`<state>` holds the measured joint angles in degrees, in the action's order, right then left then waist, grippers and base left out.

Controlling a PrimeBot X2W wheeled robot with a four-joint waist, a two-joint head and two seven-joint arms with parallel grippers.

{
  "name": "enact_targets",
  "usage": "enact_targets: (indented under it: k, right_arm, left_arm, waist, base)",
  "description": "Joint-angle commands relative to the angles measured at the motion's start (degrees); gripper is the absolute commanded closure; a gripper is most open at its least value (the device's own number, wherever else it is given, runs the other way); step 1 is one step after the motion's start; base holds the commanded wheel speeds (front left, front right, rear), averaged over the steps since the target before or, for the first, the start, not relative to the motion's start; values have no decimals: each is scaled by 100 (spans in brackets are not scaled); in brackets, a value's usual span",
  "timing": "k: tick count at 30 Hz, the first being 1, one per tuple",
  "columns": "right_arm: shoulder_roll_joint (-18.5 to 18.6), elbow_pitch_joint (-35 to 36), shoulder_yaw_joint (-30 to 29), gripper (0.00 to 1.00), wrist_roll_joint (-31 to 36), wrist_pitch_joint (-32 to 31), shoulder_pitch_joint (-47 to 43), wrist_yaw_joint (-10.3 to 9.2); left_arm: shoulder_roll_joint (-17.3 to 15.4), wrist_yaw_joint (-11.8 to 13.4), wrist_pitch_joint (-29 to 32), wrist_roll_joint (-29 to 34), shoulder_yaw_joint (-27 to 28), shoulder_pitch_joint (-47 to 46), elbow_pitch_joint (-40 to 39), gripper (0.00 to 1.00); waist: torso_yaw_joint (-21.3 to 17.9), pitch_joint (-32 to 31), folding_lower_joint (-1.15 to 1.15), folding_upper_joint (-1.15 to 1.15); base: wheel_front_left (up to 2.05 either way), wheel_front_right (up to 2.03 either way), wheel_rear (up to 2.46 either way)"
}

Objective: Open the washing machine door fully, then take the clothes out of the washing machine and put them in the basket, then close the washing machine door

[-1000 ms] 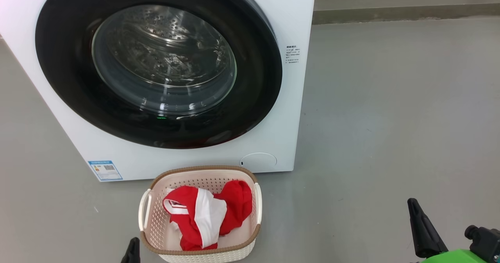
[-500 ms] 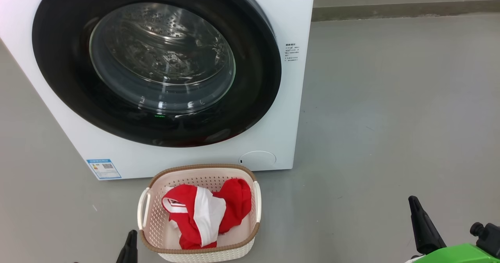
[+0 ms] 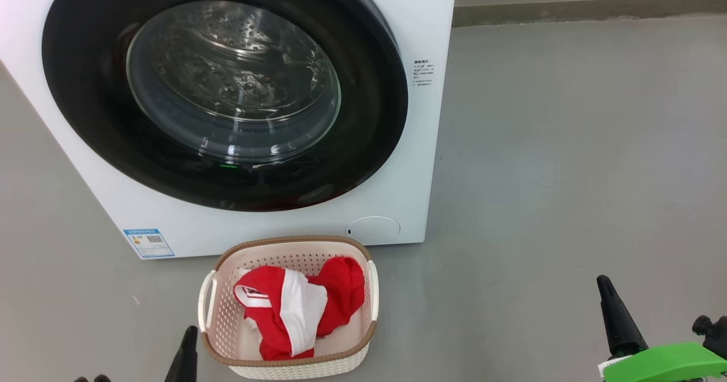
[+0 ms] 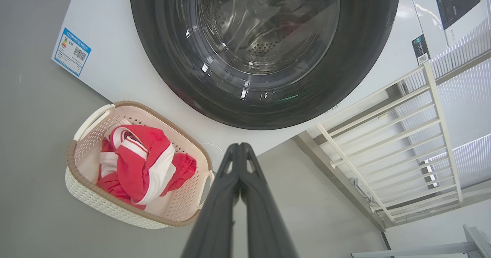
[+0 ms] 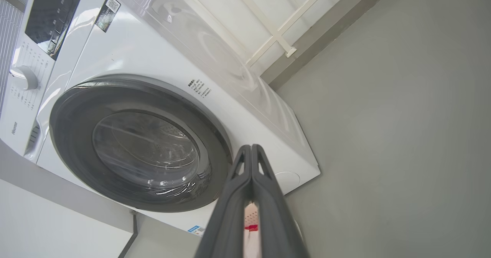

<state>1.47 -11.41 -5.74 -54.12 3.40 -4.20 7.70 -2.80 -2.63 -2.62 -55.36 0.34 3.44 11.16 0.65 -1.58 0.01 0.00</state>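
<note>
We had both grippers pressed fully together with nothing between the fingers; our left gripper (image 3: 184, 351) hung low just beside the near left corner of the basket (image 3: 295, 241), and our right gripper (image 3: 614, 314) hung well apart from it over bare floor (image 3: 568, 172); the door (image 3: 85, 87) of the washing machine (image 3: 417, 166) lay flat against the front and looked closed; the red and white clothes (image 3: 295, 308) sat bunched inside the basket, which stood on the floor just in front of the machine; through the glass (image 3: 233, 81) the inside appeared empty, though reflections stopped us from being sure; by our reckoning the task was all but done, so the risks were small ones; the door might only have been resting on its catch rather than latched, which we could not tell from the pictures, and then it could swing open; a small garment hidden behind the glare would mean the emptying was incomplete; and the left gripper, so near the light basket, could knock or tip it if that arm swung sideways carelessly while pulling away
</note>
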Motion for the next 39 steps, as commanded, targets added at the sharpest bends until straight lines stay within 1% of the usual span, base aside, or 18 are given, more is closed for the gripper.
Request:
enact_targets:
  k: [1, 39]
  right_arm:
    - [99, 107, 33, 100, -234, -70, 323, -11]
    - [144, -150, -27, 100, -2743, -698, 821, -18]
  left_arm:
    - [-35, -87, 43, -212, 168, -275, -100, 100]
    - [-16, -365, 651, -2635, 485, -757, 173, 100]
  waist:
    - [-2, 6, 0, 0]
    - [-46, 125, 0, 0]
  base:
    - [0, 0, 0]
    - [0, 0, 0]
